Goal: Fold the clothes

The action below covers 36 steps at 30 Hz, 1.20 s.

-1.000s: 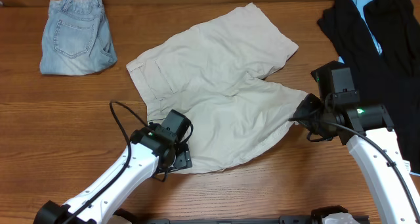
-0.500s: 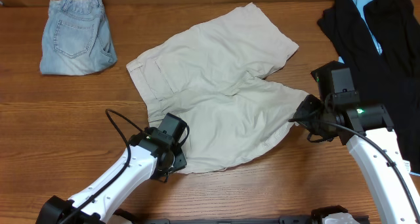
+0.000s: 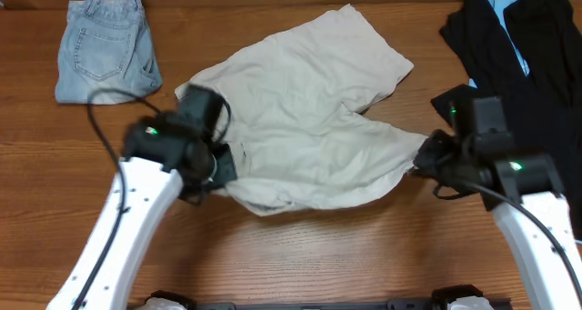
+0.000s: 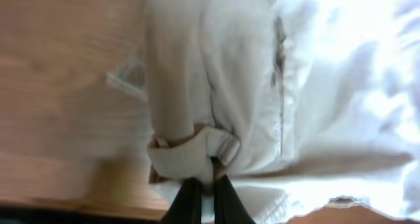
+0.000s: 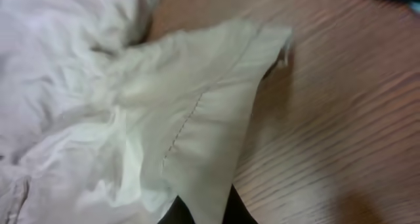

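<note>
Wood-grain tabletop (image 3: 300, 255) fills the overhead view, and the beige shorts (image 3: 309, 101) lie across its middle. One leg reaches toward the upper centre and the other runs out to the right. The lower left part, at the waist end, is doubled over on itself in a rumpled roll, so the garment is not lying flat.

The cloth looks light, soft and limp. It creases wherever it is gathered and sags between the two held points, so it will probably drape and trail rather than keep a shape. It does not look slippery or fragile. The stitched hems and the thicker waist edge seem the surest places to hold, at the corners, since a pinch in mid-panel would only pull up a peak.

The left gripper (image 3: 216, 167) is at the left of the shorts. In its wrist view its fingers are pressed together on a bunched corner of the waist end (image 4: 209, 177). The right gripper (image 3: 420, 160) is at the right edge, and its fingers are pinched on the hem corner of the lower leg (image 5: 203, 207), with the stitch line running up from the grip.

Folded denim shorts (image 3: 102, 46) sit in the upper left, well apart from the beige pair. Black garments (image 3: 527, 55) with light-blue trim lie in the upper right, near the right arm.
</note>
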Motion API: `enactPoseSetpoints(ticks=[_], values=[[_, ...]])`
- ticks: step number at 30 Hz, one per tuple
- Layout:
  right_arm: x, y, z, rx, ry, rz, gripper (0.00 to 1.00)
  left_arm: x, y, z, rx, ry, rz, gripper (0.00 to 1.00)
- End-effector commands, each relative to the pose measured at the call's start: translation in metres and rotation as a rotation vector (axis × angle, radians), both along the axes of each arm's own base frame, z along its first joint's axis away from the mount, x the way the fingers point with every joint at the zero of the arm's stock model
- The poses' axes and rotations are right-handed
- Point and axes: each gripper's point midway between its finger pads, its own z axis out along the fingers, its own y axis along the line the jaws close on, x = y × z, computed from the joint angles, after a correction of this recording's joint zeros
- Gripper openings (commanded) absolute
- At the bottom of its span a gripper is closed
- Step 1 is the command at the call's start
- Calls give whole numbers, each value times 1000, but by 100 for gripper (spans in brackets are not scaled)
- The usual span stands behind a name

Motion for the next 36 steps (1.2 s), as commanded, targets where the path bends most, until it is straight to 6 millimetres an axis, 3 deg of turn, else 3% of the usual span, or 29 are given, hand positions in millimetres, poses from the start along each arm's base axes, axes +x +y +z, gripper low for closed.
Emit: enactPoseSetpoints(ticks=[1, 8, 13, 16, 21, 22, 26, 29, 36], values=[[-9, -8, 47, -9, -124, 8, 4, 5, 4, 56, 6, -99, -79, 4], [-49, -19, 82, -26, -181, -11, 4, -19, 14, 113, 17, -137, -82, 4], [-78, -22, 109, -32, -245, 10, 4, -34, 19, 136, -2, -229, -78, 4], [-78, -22, 110, -59, -243, 53, 4, -38, 29, 143, 31, -273, -49, 4], [-41, -18, 88, -100, -152, 119, 4, -36, 34, 127, 65, -216, 1, 4], [-19, -15, 74, -114, -105, 147, 4, -33, 37, 112, 93, -171, 36, 4], [19, -5, 45, -107, -34, 205, 4, -24, 37, 82, 121, -116, 56, 4], [51, 4, 16, -89, 18, 253, 4, -6, 37, 57, 144, -108, 71, 4], [105, 14, -36, -81, 48, 298, 4, 35, 64, 12, 268, -127, 240, 4]])
